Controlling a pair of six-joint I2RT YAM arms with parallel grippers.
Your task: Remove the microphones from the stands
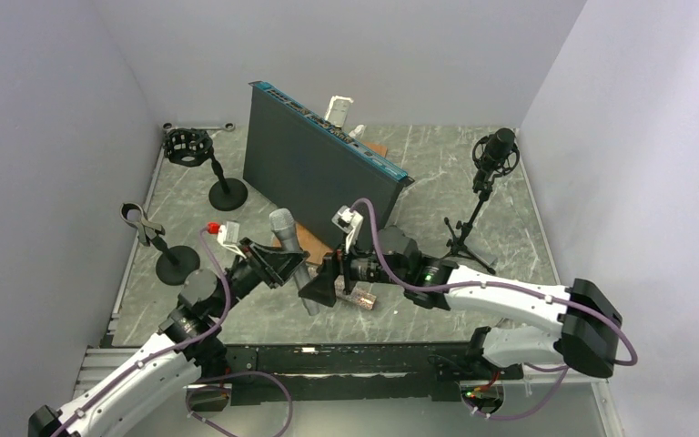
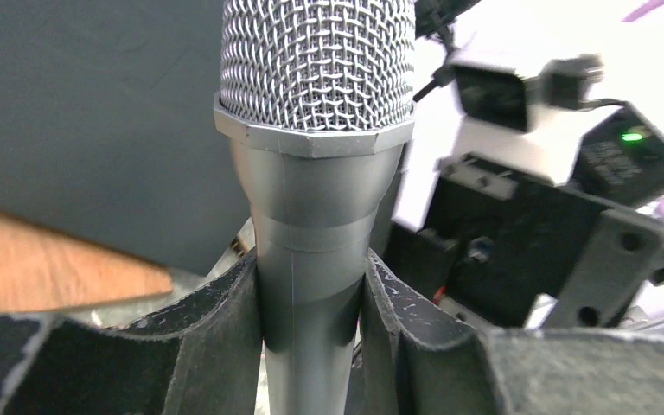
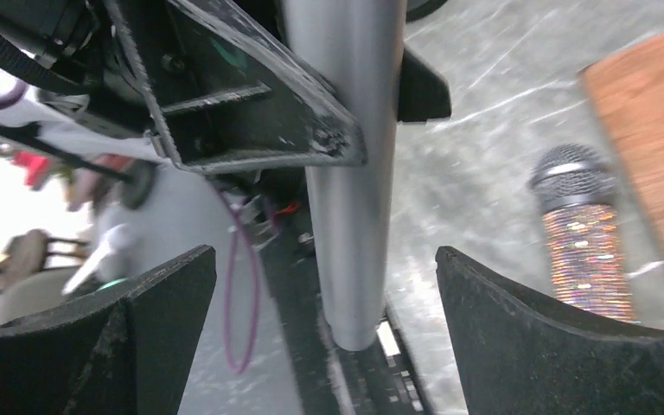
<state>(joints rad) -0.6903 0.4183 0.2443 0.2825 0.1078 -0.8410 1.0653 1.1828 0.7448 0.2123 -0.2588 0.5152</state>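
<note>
Nearest the arms, on the near side of the dark grey slab-shaped unit with a blue top edge (image 1: 314, 168), the left gripper (image 1: 278, 266) is clamped on the smooth tapered barrel of the silver handheld microphone with a woven mesh head (image 1: 284, 229). It holds the microphone upright, off the table. The fingers hide the middle of the barrel from overhead, and the left wrist view crops the mesh dome. The right gripper (image 1: 319, 292) has its jaws wide apart, one on each side of the barrel's butt end, neither touching it. A glitter-covered microphone (image 1: 359, 298) lies beside the brown wooden board (image 1: 314, 241) at the slab's foot. The grey veined tabletop (image 1: 437, 182) is boxed in by plain white walls (image 1: 373, 55). Left of the slab stand a black round-based clip stand (image 1: 178, 267) and a black shock-mount stand (image 1: 187, 146). To the slab's right is a black studio microphone on a tripod (image 1: 495, 153). Behind the slab, a white object (image 1: 339, 109) is half hidden and cannot be identified.
</note>
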